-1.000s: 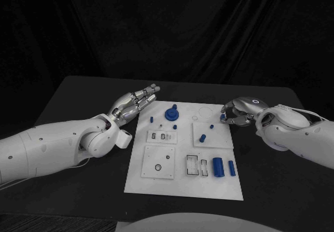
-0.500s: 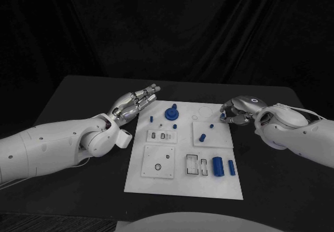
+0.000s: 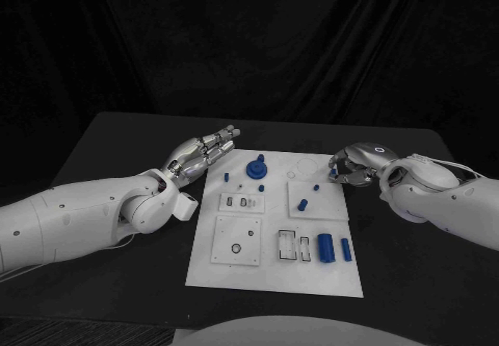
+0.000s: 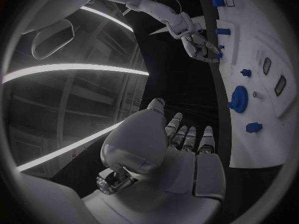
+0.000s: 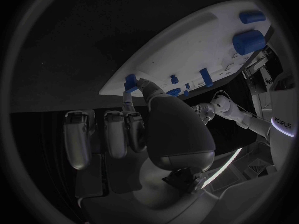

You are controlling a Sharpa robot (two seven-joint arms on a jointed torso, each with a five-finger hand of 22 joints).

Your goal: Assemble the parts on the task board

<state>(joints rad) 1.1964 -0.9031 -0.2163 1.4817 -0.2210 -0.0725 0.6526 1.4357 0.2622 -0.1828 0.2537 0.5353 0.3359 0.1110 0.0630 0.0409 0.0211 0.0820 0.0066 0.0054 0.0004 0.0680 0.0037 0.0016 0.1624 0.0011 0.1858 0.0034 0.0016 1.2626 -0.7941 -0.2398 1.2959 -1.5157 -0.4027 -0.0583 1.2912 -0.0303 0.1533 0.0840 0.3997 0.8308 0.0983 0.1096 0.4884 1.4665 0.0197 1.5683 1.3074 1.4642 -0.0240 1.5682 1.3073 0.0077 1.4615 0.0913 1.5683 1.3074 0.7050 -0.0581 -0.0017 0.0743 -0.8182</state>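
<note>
**Right hand stays at the board's far corner**

Since a second ago, the right hand (image 3: 352, 167) has stayed at the far right corner of the task board (image 3: 272, 277); nothing has moved. Its fingers (image 5: 129, 100) are curled at the board's edge, and in the right wrist view a fingertip and the thumb meet a small blue peg (image 5: 129, 80) at that corner; whether they truly pinch it cannot be told.

The left hand (image 3: 200, 156) hovers beside the board's far left corner, fingers straight, close together and holding nothing, apart from the board.

The white board lies in the middle of the black table (image 3: 115, 144). On it stand a round blue knob (image 3: 256, 170) near the far edge, a small blue stud (image 3: 226, 175) just left of it, and a short blue peg (image 3: 303, 205) on the raised square plate on the right. A thick blue cylinder (image 3: 325, 249) and a thinner blue bar (image 3: 346, 250) lie side by side near the right edge, closer to the robot.
</note>
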